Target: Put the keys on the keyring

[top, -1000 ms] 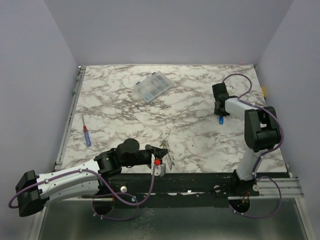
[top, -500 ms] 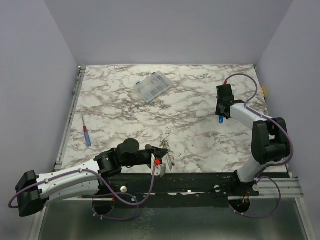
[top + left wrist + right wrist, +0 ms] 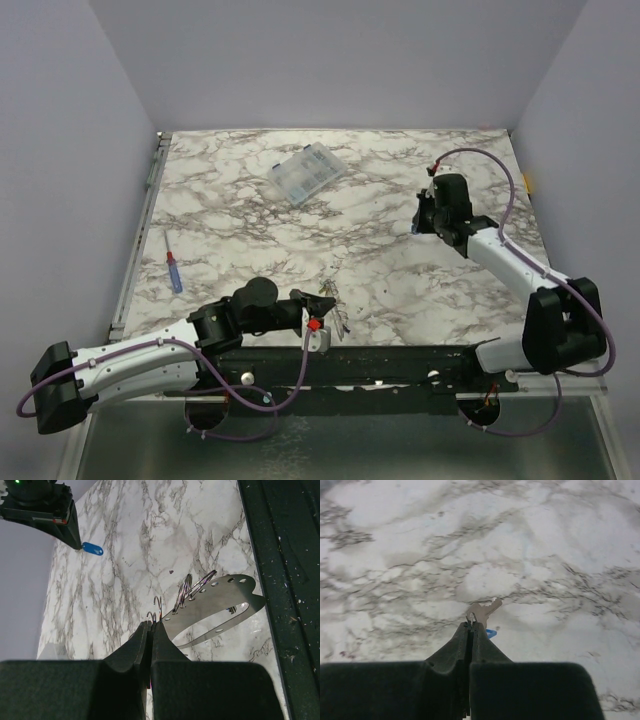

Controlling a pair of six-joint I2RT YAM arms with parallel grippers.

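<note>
My left gripper (image 3: 151, 624) is shut on a thin wire ring at one end of the keyring (image 3: 220, 605). The keyring is a pale grey oval band with small holes and wire rings hooked on it, and it sits just above the marble near the front edge. From above, that gripper (image 3: 318, 318) and the keyring (image 3: 335, 308) lie front centre. My right gripper (image 3: 470, 624) is shut on the ring of a metal key (image 3: 484, 610) with a blue tag (image 3: 491, 633), held over the marble. It is at the right middle (image 3: 420, 226). The blue tag (image 3: 92, 548) also shows in the left wrist view.
A clear plastic compartment box (image 3: 307, 173) lies at the back centre. A red-and-blue screwdriver (image 3: 174, 271) rests near the left edge. A black rail (image 3: 400, 360) runs along the front edge, with both arm bases on it.
The right arm has lifted its gripper, its elbow dropping toward the front right. Its gripper has shifted slightly left with the blue-tagged key. The left arm has not moved.
</note>
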